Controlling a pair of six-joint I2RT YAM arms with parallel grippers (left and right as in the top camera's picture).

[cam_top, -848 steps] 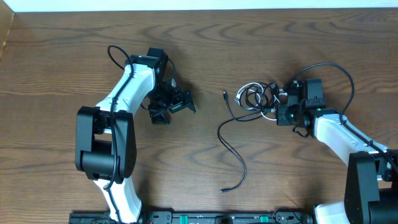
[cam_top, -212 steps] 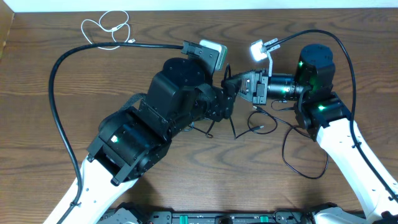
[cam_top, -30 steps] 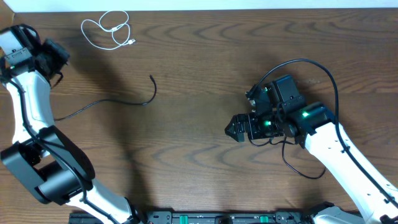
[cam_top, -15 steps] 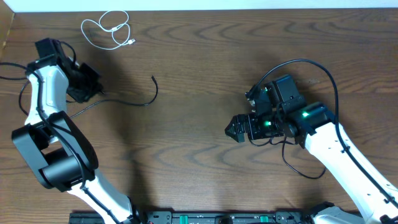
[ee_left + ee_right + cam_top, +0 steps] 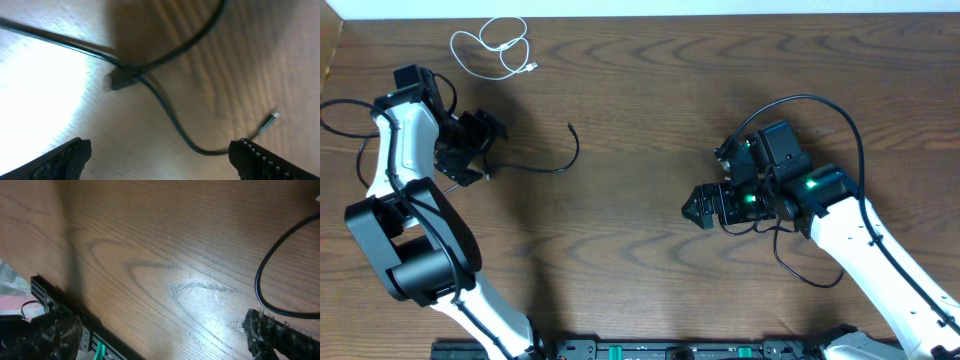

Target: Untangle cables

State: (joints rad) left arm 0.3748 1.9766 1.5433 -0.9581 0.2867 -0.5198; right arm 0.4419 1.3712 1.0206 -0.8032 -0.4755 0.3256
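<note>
A short white cable (image 5: 495,45) lies coiled at the far left of the table. One black cable (image 5: 535,168) lies curved to the right of my left gripper (image 5: 480,150). That gripper stands wide open above the cable's left end and holds nothing. In the left wrist view the black cable (image 5: 170,115) runs across the wood beyond the fingertips (image 5: 70,155), with a small plug (image 5: 272,116) at the right. A second black cable (image 5: 810,277) loops under the right arm. My right gripper (image 5: 695,208) is open and empty, with that cable (image 5: 261,287) beside its right finger.
The arms' own thick black cables (image 5: 820,100) (image 5: 340,105) arch over the right arm and loop beside the left arm. A rail with green parts (image 5: 670,350) runs along the table's front edge and also shows as a dark rail (image 5: 55,297) in the right wrist view.
My left arm swung from the table's left edge down and right to the black cable's left end, and its jaws stayed wide open. The right arm has risen and its jaws have opened.
</note>
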